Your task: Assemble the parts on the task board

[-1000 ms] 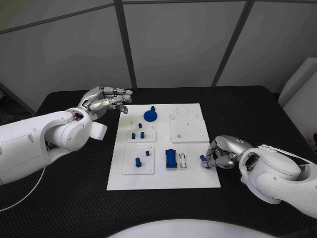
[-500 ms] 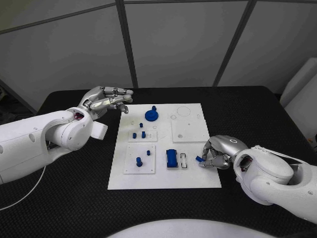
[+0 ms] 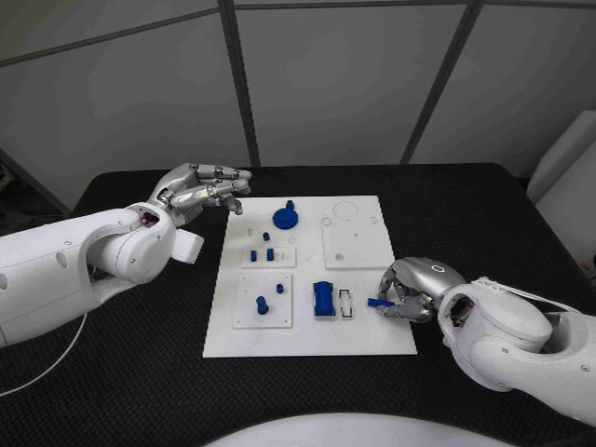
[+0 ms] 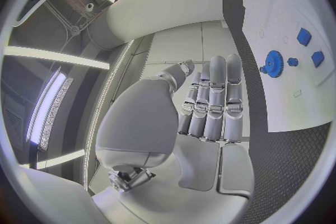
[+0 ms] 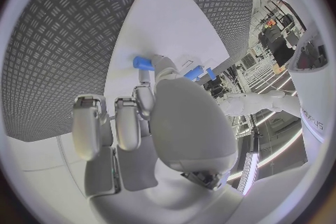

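The white task board (image 3: 312, 337) lies in the middle of the black table. My right hand (image 3: 413, 291) rests at the board's right edge and pinches a small blue part (image 3: 379, 302) just above the plate, close to the narrow white slot beside the blue block (image 3: 322, 298). In the right wrist view the blue part (image 5: 143, 61) sits at the fingertips of the right hand (image 5: 155, 117) over the board (image 5: 164, 17). My left hand (image 3: 201, 190) hovers off the board's far left corner, its fingers held out nearly straight, holding nothing; the left wrist view shows this hand (image 4: 210, 109) with its fingers extended.
A blue gear with a knob (image 3: 285, 217) stands at the board's far end, also visible as the gear (image 4: 273, 63) in the left wrist view. Small blue pegs (image 3: 261, 253) stand in the middle left, and two pegs (image 3: 259, 303) in the near left plate. Black table surrounds the board.
My right hand has shifted slightly left along the board's right edge, carrying the blue part closer to the blue block. The left hand has stayed where it was.
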`<state>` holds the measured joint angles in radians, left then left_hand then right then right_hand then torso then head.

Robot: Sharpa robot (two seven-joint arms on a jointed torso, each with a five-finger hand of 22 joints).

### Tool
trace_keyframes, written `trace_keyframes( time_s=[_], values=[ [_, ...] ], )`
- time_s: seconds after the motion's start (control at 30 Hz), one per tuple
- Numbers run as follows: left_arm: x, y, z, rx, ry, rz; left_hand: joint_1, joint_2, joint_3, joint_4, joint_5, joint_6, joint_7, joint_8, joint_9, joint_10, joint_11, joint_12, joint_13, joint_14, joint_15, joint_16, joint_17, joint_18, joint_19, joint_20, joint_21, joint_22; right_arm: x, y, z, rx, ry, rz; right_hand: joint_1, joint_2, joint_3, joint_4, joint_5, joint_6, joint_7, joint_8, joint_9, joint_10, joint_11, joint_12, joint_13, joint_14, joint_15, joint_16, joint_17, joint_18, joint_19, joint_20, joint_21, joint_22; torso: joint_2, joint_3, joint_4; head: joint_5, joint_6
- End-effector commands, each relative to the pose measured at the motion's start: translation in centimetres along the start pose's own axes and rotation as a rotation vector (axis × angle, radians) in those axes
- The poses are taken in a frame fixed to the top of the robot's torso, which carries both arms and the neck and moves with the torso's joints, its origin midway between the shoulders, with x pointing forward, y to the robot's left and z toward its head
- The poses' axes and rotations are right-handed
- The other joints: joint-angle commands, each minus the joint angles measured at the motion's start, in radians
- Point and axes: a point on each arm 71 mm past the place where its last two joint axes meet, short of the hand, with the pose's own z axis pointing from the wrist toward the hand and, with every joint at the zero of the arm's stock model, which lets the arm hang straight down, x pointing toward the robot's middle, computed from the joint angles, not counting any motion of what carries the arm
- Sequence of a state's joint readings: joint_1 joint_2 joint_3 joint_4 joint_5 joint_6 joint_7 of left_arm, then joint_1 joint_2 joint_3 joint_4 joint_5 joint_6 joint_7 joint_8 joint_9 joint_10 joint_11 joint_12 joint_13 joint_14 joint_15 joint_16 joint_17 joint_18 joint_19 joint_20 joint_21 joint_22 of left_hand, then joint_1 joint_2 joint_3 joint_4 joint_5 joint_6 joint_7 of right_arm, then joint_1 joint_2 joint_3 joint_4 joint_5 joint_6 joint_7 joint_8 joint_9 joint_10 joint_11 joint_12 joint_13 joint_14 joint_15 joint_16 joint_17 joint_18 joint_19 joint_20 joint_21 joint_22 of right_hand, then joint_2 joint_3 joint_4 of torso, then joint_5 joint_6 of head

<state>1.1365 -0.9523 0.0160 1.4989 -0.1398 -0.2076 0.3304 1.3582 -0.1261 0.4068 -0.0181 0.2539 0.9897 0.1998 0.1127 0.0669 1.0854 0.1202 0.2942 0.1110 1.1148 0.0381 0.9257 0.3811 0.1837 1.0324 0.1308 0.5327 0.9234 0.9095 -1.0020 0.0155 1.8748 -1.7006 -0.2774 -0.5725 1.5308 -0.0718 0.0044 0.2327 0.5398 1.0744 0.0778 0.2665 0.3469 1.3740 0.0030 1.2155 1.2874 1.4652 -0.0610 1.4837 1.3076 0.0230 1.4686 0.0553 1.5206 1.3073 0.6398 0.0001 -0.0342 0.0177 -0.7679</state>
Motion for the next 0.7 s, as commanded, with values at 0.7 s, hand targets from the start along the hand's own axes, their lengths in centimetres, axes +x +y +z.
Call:
trace_keyframes(
  time_s=[0.7],
  values=[
    [0.3,-0.1,0.1,0.003,0.013,-0.006,0.001,0.013,-0.003,-0.003,-0.001,-0.009,-0.001,0.003,0.0,-0.007,-0.001,0.004,0.001,0.003,0.0,-0.003,-0.001,-0.002,0.005,0.005,-0.005,-0.001,0.3,1.1,-0.7,0.042,-0.037,0.253,-0.089,-0.051,0.191,-0.028,0.026,0.005,-0.012,0.028,0.031,0.023,-0.013,0.019,0.015,0.077,-0.01,0.0,0.126,-0.009,0.063,-0.011,0.009,0.225,0.003,0.0001,0.0008,0.005,0.003]
  ],
)
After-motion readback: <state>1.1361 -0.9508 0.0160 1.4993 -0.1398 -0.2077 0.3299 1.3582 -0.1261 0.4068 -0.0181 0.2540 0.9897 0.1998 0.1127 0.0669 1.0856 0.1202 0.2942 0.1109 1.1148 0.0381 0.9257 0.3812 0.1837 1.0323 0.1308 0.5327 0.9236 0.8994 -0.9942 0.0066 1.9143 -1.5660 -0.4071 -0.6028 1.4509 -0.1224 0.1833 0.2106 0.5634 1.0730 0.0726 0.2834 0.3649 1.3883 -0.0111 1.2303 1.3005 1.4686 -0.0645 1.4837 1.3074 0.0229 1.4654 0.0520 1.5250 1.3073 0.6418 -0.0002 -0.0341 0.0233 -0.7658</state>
